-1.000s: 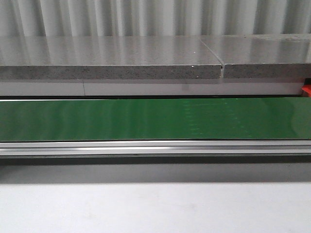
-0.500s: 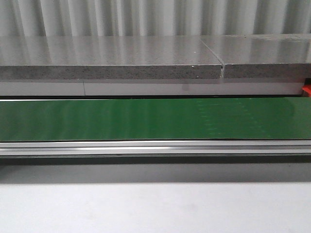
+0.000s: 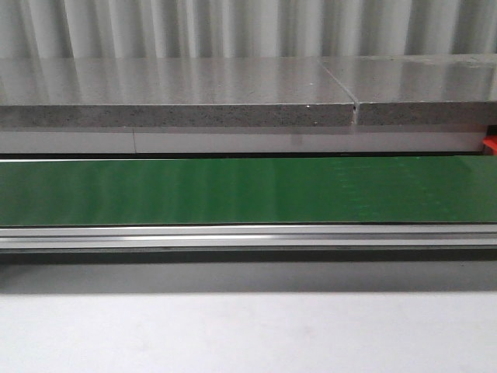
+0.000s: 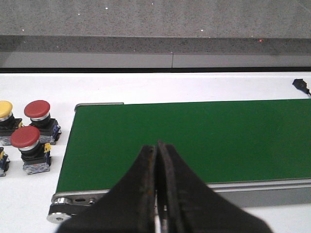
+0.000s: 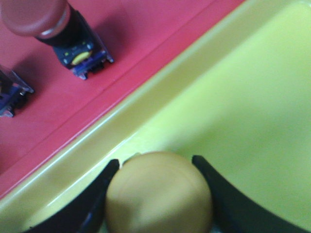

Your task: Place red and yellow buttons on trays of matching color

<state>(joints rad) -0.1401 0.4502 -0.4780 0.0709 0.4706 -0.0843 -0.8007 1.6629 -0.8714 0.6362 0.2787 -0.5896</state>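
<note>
In the right wrist view my right gripper (image 5: 155,160) is shut on a yellow button (image 5: 158,194), its black fingers flanking the round cap low over the yellow tray (image 5: 243,97). Beside it, the red tray (image 5: 136,34) holds a red button (image 5: 36,17) and part of another button's base (image 5: 9,94). In the left wrist view my left gripper (image 4: 156,145) is shut and empty above the end of the green belt (image 4: 194,136). Two red buttons (image 4: 37,109) (image 4: 25,137) and a yellow button (image 4: 5,109) stand on the white table beside that end. Neither gripper shows in the front view.
The green conveyor belt (image 3: 248,190) runs across the front view behind a metal rail (image 3: 248,235), with a grey stone ledge (image 3: 178,115) beyond it. A red object (image 3: 490,144) peeks in at the right edge. A black cable end (image 4: 302,86) lies on the white table.
Faint marks on the green belt have drifted to the right. Nothing else in the front view differs.
</note>
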